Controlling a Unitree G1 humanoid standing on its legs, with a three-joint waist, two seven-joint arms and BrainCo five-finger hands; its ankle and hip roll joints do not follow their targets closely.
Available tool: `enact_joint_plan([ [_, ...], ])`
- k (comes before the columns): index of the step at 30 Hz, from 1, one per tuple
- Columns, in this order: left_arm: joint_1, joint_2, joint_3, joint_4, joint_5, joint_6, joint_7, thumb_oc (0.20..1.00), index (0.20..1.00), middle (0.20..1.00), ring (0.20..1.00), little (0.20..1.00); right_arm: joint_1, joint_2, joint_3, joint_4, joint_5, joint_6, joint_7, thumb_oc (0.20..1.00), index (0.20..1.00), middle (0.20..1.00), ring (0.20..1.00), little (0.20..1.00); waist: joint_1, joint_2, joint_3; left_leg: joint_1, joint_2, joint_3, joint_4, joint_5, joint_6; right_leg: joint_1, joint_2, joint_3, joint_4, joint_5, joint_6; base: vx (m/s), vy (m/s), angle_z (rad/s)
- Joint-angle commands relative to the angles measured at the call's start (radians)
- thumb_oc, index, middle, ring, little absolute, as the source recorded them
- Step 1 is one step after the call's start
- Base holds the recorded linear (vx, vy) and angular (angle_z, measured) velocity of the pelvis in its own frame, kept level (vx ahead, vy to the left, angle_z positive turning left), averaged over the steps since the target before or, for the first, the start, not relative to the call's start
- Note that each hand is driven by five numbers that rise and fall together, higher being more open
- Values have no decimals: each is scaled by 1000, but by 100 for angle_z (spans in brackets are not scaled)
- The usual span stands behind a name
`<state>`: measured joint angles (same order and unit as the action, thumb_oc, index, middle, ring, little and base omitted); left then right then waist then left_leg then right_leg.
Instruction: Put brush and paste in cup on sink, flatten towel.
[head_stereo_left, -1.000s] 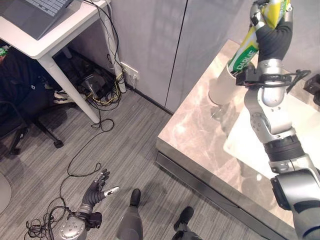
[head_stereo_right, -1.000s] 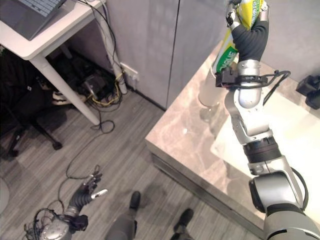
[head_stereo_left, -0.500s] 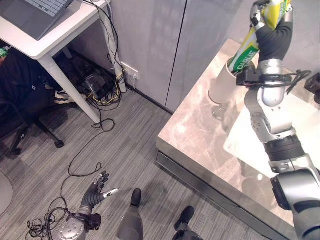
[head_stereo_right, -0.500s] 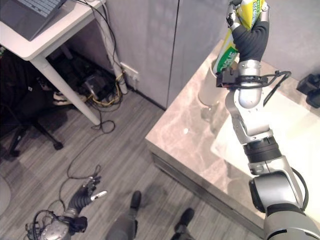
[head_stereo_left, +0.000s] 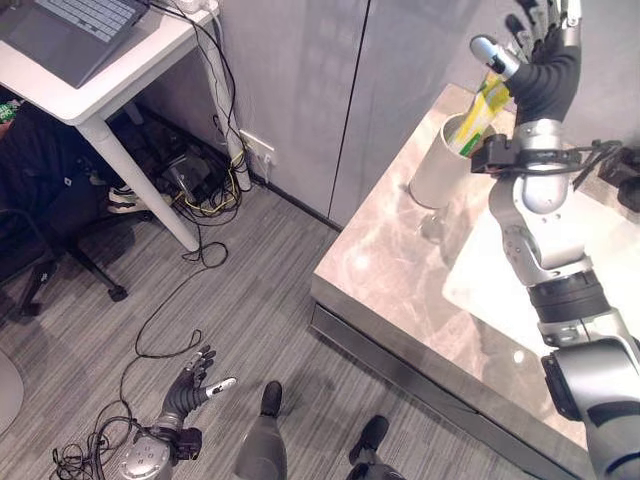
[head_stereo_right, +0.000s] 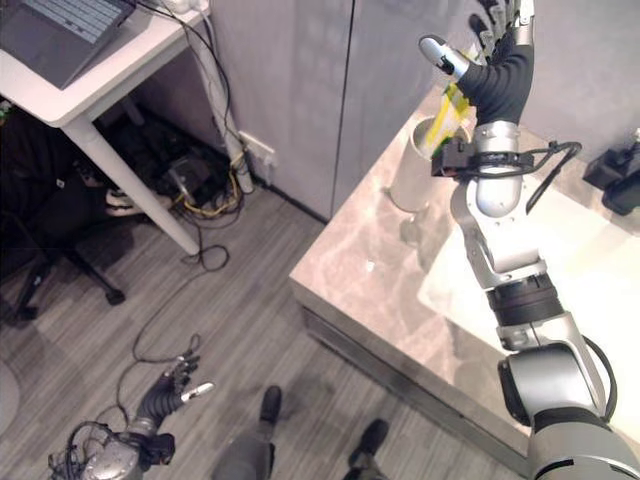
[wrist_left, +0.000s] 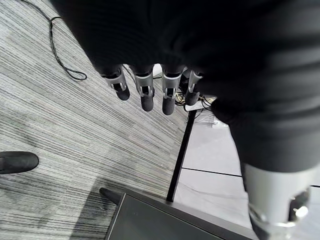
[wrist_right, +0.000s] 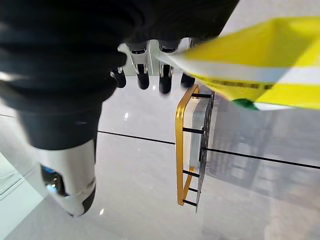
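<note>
Paste (head_stereo_left: 481, 103): seen standing tilted in the white cup (head_stereo_left: 441, 165), its yellow end just below the right hand.
Right hand (head_stereo_left: 535, 55): raised above the cup, fingers spread wide, nothing held.
Cup: set on the marble counter (head_stereo_left: 400, 262), beside the right wrist.
Left hand (head_stereo_left: 196, 378): held low over the grey floor (head_stereo_left: 200, 300), fingers relaxed and empty.

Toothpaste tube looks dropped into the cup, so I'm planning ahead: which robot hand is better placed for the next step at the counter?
Right. The right robot hand is open above the cup; the left hangs near the floor.
</note>
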<state>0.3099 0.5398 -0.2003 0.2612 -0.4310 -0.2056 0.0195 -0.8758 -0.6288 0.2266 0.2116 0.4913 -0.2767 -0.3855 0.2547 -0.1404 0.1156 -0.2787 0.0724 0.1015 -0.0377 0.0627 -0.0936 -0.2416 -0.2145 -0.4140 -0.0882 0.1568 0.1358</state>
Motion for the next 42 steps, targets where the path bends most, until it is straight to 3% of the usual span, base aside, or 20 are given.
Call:
enact_joint_plan([
  [1, -18, 25, -2, 1, 7, -19, 7, 1000, 1000, 1000, 1000, 1000, -80, -55, -6, -16, -61, -25, -5, 1000, 1000, 1000, 1000, 1000, 4, -3, -7, 17, -36, -13, -50, 28, 14, 136, -73, 8, 1, 39, 113, 0, 0, 0],
  [14, -87, 8, -24, 60, 39, 0, 19, 1000, 1000, 1000, 1000, 1000, -50, -29, -84, -58, -171, -2, -70, 1000, 1000, 1000, 1000, 1000, -29, 20, -52, 81, -22, 2, -50, 26, 8, 199, -60, 7, 1, 5, 98, -12, -7, -1],
  [17, -87, -22, 19, 71, 58, 4, 30, 1000, 1000, 1000, 1000, 1000, 70, -113, -177, -201, -296, 10, -76, 1000, 1000, 1000, 1000, 1000, -67, 37, -73, 109, -13, 13, -50, 22, 3, 222, -57, 9, 1, -18, 94, -38, 2, -9],
  [19, -98, -43, 43, 91, 70, 3, 40, 1000, 1000, 1000, 1000, 1000, 182, -195, -286, -284, -366, 6, -82, 1000, 1000, 1000, 1000, 1000, -102, 47, -90, 131, -11, 22, -50, 19, 4, 235, -56, 13, 1, -21, 94, -16, 8, 0],
  [24, -128, -71, 80, 119, 109, -9, 58, 1000, 1000, 1000, 1000, 1000, 329, -262, -464, -383, -404, -42, -105, 1000, 1000, 1000, 1000, 1000, -173, 67, -124, 177, -1, 60, -50, 1, 7, 244, -52, 51, 1, -36, 97, -12, 22, -19],
  [25, -23, -102, 159, 99, 137, -20, 55, 1000, 1000, 1000, 1000, 1000, 471, -314, -638, -396, -437, -60, -125, 1000, 1000, 1000, 1000, 1000, -191, 85, -122, 188, 3, 72, -50, -4, 10, 238, -50, 71, 1, -37, 98, -28, 4, -40],
  [26, -14, -97, 156, 89, 139, -17, 54, 1000, 1000, 1000, 1000, 1000, 492, -309, -653, -405, -436, -61, -123, 1000, 1000, 1000, 1000, 1000, -185, 81, -127, 186, 3, 72, -50, 2, 11, 235, -50, 71, 1, -32, 96, -46, -8, -41],
  [27, 88, -22, 198, -100, 390, -77, 125, 1000, 1000, 1000, 1000, 1000, 604, -288, -780, -435, -488, -83, -175, 1000, 1000, 1000, 1000, 1000, -177, 85, -128, 190, 7, 71, -50, -1, 10, 237, -48, 75, 1, -35, 97, -27, -24, -26],
  [29, 157, -2, 225, -139, 322, -86, 77, 1000, 1000, 1000, 1000, 1000, 681, -348, -862, -418, -522, -101, -199, 1000, 1000, 1000, 1000, 1000, -185, 86, -129, 186, 8, 71, -50, 5, 12, 228, -47, 82, 1, -34, 97, -42, -39, -24],
  [30, 158, 2, 248, -143, 330, -79, 91, 1000, 1000, 1000, 1000, 1000, 791, -322, -963, -395, -529, -90, -252, 1000, 1000, 1000, 1000, 1000, -217, 93, -131, 191, 13, 79, -50, -3, 10, 224, -42, 93, 1, -39, 100, -52, -34, -11],
  [32, 147, 7, 244, -141, 324, -77, 98, 1000, 1000, 1000, 1000, 1000, 863, -280, -1019, -406, -549, -78, -265, 1000, 1000, 1000, 1000, 1000, -215, 92, -132, 189, 14, 82, -50, 6, 11, 218, -41, 96, 1, -31, 98, -25, -57, -14],
  [33, 145, -44, 308, -209, 250, -90, 114, 1000, 1000, 1000, 1000, 1000, 1132, -239, -1214, -253, -666, 46, -322, 1000, 1000, 1000, 1000, 1000, -270, 99, -135, 204, 25, 94, -50, -3, 4, 218, -32, 111, 1, -38, 97, -25, -75, 0],
  [36, 151, -54, 350, -233, 235, -94, 135, 1000, 1000, 1000, 1000, 1000, 1209, -204, -1242, -135, -663, 80, -333, 1000, 1000, 1000, 1000, 1000, -283, 104, -139, 202, 30, 101, -50, 6, 5, 211, -30, 117, 1, -32, 91, -20, -49, 1],
  [38, 102, -55, 412, -233, 206, -101, 193, 1000, 1000, 1000, 1000, 1000, 1188, -140, -1175, 141, -528, 93, -352, 1000, 1000, 1000, 1000, 1000, -299, 116, -144, 220, 40, 116, -50, -2, 0, 213, -22, 135, 1, -39, 87, 2, -50, -31],
  [42, 55, -43, 457, -255, 189, -110, 209, 1000, 1000, 1000, 1000, 1000, 1152, -99, -1112, 407, -380, 82, -343, 1000, 1000, 1000, 1000, 1000, -308, 119, -142, 226, 49, 129, -50, 7, -4, 208, -15, 149, 1, -38, 77, -15, -33, -26],
])
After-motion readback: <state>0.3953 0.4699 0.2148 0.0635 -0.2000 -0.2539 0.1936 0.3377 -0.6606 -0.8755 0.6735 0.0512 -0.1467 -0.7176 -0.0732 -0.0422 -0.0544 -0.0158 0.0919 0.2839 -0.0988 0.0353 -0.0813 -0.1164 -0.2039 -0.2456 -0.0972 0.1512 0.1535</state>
